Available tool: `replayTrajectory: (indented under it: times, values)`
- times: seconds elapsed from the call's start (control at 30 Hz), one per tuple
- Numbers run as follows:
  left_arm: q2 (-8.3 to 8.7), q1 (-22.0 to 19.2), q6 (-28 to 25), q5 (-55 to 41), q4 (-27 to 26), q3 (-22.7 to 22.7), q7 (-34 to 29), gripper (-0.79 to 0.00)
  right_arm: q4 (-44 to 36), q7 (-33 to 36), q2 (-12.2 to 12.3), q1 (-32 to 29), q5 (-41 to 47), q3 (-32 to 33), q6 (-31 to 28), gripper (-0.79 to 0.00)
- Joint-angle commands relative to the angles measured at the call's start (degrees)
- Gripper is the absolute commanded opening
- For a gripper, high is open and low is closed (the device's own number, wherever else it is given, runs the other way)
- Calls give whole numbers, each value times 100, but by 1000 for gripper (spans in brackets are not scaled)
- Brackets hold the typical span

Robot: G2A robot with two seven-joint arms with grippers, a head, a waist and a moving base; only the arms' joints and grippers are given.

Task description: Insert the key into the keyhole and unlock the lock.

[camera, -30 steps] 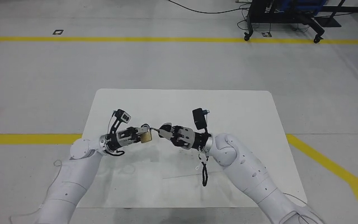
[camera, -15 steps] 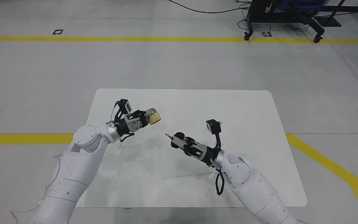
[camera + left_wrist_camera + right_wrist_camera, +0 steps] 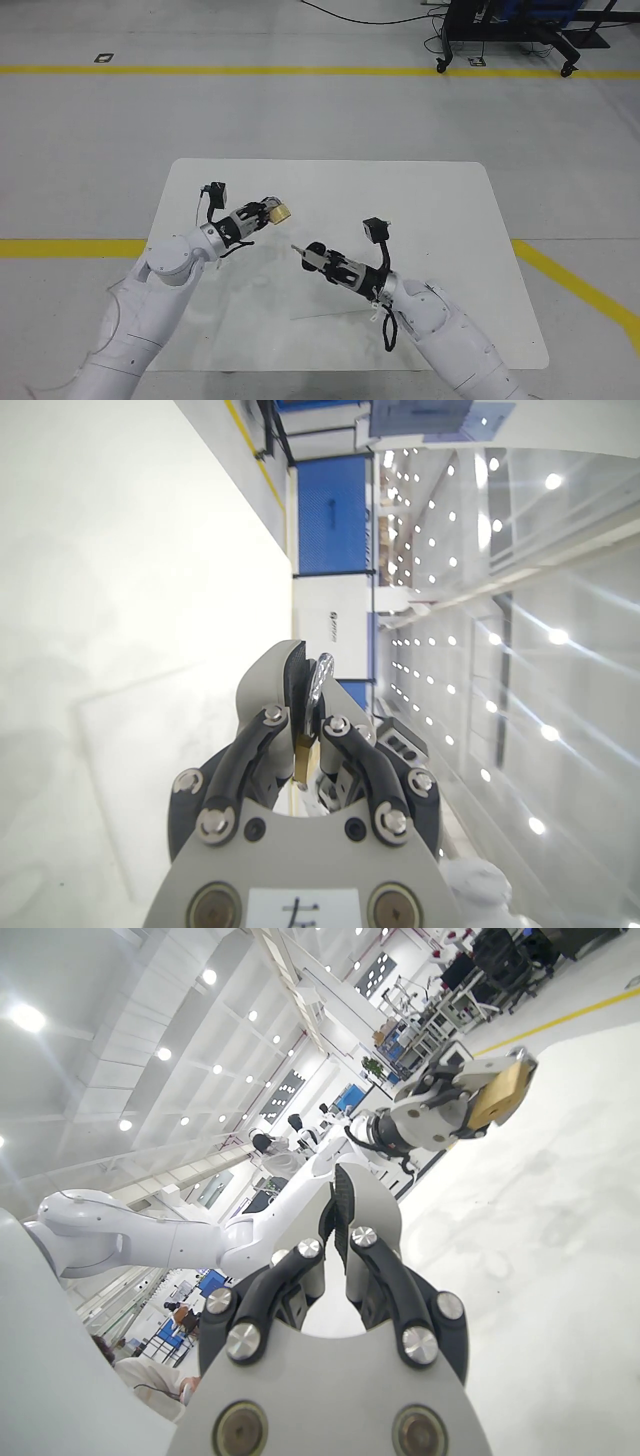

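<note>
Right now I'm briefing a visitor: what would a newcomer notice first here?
The brass lock stands out, pinched in the left gripper above the white table. Facing it across a gap, the right gripper points the key toward it.

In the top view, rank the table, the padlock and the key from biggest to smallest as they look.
1. Table.
2. Padlock, held in the left gripper.
3. Key, a thin tip sticking out past the right gripper.
</note>
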Motion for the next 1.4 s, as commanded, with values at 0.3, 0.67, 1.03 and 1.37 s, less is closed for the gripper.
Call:
replayTrajectory:
  times: [0.3, 0.67, 1.03, 1.37]
  values:
    - [-135, -561, 686, 172, 311, 452, -32, -785, -119, -782, -143, -82, 1133, -100, 2352, -785]
    - [-197, -713, 387, -163, 660, 460, -162, -785, -397, -864, -178, -179, 1436, -137, 2853, -785]
    - [-197, -713, 387, -163, 660, 460, -162, -785, -397, -864, -178, -179, 1436, -137, 2853, -785]
    - [-197, -713, 387, -163, 660, 460, -162, -785, -397, -864, -178, -179, 1436, -137, 2853, -785]
